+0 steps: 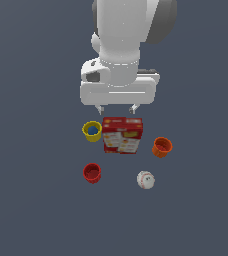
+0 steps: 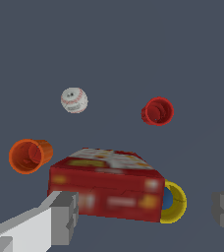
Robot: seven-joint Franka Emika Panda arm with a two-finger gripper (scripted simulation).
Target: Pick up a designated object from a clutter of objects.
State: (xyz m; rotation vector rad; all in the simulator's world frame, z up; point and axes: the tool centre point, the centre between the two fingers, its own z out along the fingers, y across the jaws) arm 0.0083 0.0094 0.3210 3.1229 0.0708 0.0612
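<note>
The bright red cup stands upright on the grey floor, at the near left of the clutter in the exterior view; it also shows in the wrist view. My gripper hangs open and empty above the far edge of the red cracker box, well apart from the red cup. In the wrist view its two fingers stand wide apart on either side of the box.
A yellow cup with blue inside sits against the box's left side in the exterior view. An orange cup stands to the box's right. A white baseball lies to the right of the red cup.
</note>
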